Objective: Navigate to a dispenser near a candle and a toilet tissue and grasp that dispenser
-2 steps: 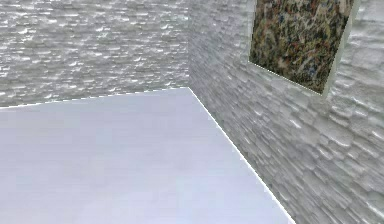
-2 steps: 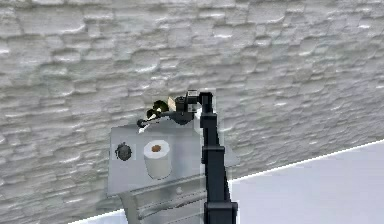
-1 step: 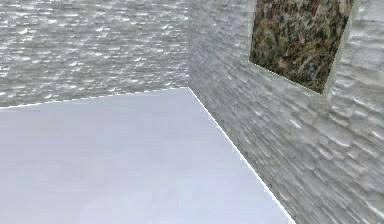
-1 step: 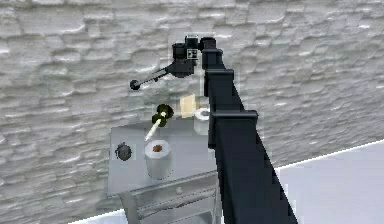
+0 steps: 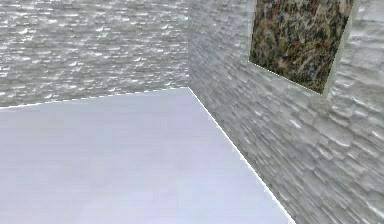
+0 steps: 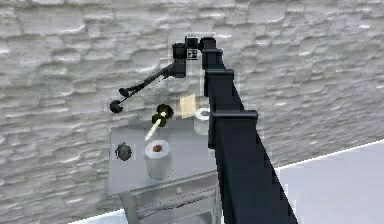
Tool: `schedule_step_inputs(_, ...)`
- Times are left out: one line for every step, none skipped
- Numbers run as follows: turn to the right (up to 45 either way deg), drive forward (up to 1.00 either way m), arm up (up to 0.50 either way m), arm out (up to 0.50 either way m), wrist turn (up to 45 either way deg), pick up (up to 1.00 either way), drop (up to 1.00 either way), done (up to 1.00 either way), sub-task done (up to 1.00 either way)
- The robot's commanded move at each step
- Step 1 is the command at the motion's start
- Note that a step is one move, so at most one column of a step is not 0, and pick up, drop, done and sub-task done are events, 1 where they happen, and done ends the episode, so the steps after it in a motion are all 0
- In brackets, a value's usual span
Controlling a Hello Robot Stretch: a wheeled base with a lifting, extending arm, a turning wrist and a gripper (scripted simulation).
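The gripper (image 6: 121,98) was caught against bare stone wall, nothing held at its fingers; how the jaws stood could not be told. The dispenser (image 6: 157,119), dark olive and rounded with a pale stem, was spotted on the grey cabinet (image 6: 128,180), between a cream candle (image 6: 187,107) and the toilet tissue (image 6: 158,160).
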Motion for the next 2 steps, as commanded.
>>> schedule_step_inputs(0.0, 0.0, 0.0, 0.0, -36.0, 0.0, 0.0, 0.0, 0.0)
schedule_step_inputs(0.0, 0.0, 0.0, -0.48, 0.0, 0.0, 0.0, 0.0, 0.0)
